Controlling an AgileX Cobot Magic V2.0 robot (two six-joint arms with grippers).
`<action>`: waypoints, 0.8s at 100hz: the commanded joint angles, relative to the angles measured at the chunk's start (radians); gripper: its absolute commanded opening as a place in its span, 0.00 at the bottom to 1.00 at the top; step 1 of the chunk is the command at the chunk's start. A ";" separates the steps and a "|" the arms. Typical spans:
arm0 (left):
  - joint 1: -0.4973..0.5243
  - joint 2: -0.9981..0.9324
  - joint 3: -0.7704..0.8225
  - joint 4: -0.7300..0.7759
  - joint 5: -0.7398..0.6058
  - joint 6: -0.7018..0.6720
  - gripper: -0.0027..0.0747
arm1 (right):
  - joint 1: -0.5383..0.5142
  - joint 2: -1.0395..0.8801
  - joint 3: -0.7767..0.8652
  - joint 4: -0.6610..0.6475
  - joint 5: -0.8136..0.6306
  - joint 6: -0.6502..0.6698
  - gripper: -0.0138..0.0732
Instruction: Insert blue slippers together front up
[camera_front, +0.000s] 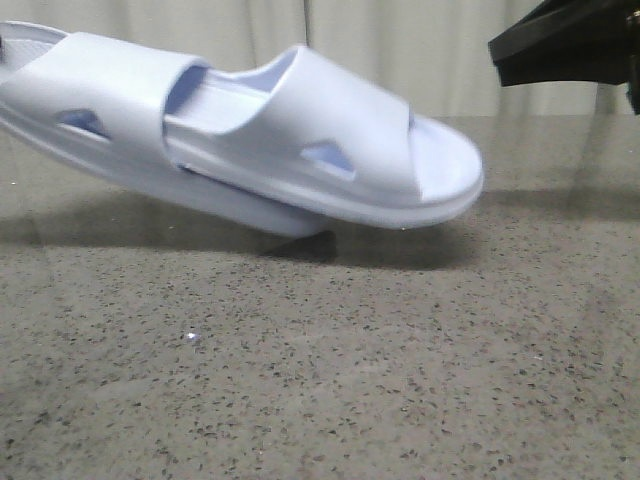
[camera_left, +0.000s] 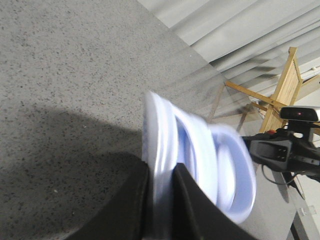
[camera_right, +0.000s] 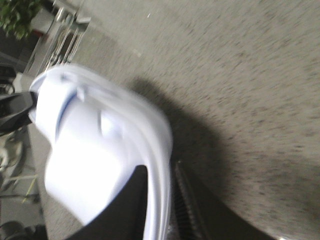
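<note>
- The blue slippers (camera_front: 300, 150) hang above the speckled table (camera_front: 320, 380), already nested: one slipper's heel has passed under the other's wide strap, and the toes point opposite ways in the front view.
- Their shadow lies on the table below them, and no part of either sole appears to touch the surface.
- In the left wrist view, the left gripper (camera_left: 161, 200) pinches the edge of a slipper's sole, one dark finger on each side of the pale rim.
- In the right wrist view, the right gripper (camera_right: 160, 200) holds nothing, and a slipper is seen beyond its fingers; the picture is blurred, so which slipper the left arm holds cannot be told for certain.
- A black piece of an arm (camera_front: 565, 40) shows at the top right of the front view, well apart from the slipper toe there.
- The step in hand seems to be the close of the insertion: the pair is joined but sits slightly tilted, the right end lower than the left end in the front view.
- The next move likely calls for pushing the inner slipper fully home under the strap, then lowering the joined pair flat onto the table, straps up, before the fingers let go.
- A slipper could slide out if the grip releases too soon.
</note>
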 joint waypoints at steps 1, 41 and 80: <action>-0.006 -0.026 -0.027 -0.090 0.099 0.005 0.05 | -0.051 -0.065 -0.030 0.035 0.127 0.018 0.26; -0.038 -0.024 -0.017 -0.097 -0.026 0.056 0.05 | -0.117 -0.149 -0.026 0.000 0.096 0.059 0.26; -0.165 0.093 -0.015 0.016 -0.329 0.185 0.06 | -0.117 -0.152 -0.021 -0.028 0.097 0.063 0.26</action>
